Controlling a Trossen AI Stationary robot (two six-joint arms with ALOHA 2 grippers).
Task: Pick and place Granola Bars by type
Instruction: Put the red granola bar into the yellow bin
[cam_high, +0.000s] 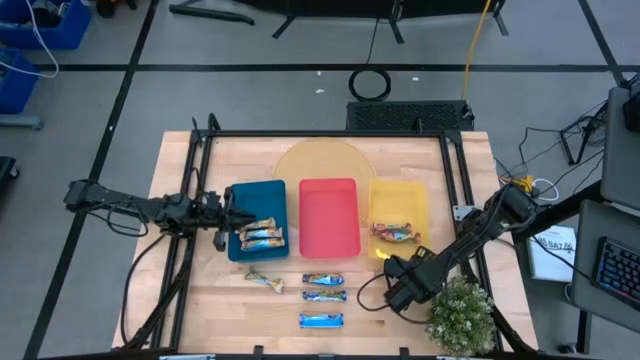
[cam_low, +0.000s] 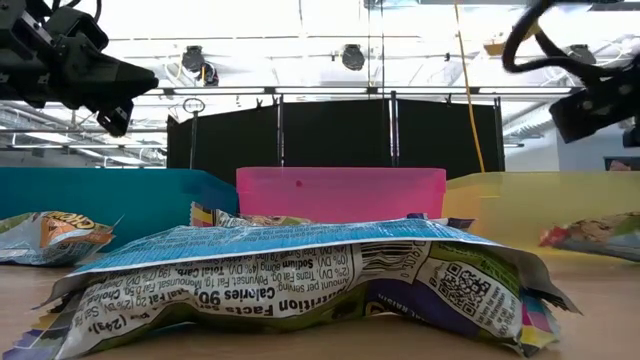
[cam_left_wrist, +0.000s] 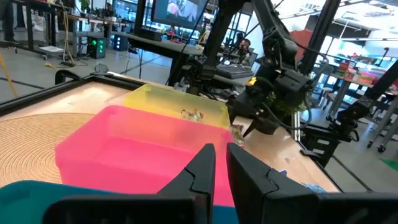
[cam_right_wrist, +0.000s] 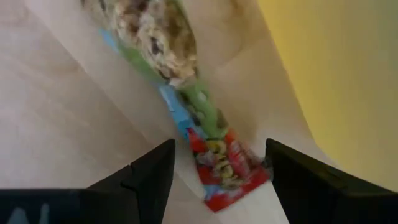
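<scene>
Right gripper (cam_right_wrist: 217, 165): fingers (cam_right_wrist: 146, 171) spread apart, straddling a red-orange-silver bar (cam_right_wrist: 214, 158) lying on the table (cam_right_wrist: 56, 106) just beside the yellow tray (cam_right_wrist: 342, 74); contact with the wrapper not determinable. From above, right gripper (cam_high: 400, 268) low at the near corner of the yellow tray (cam_high: 425, 215), close to a small potted plant (cam_high: 460, 315).

Left gripper (cam_left_wrist: 219, 163): fingers (cam_left_wrist: 202, 168) nearly together, narrow gap, nothing between them. From above, left gripper (cam_high: 243, 216) raised over the left part of the blue tray (cam_high: 255, 195).

Bars, seen from above:
- Three tan-gold bars (cam_high: 260, 233) inside the blue tray; a fourth (cam_high: 265, 281) on the table in front of it.
- Red-orange-silver bars (cam_high: 394, 232) inside the yellow tray.
- Three blue-white bars (cam_high: 324, 280) in a column on the table, in front of the red tray (cam_high: 328, 190).
- Red tray between the blue and yellow trays, no bars inside.
</scene>
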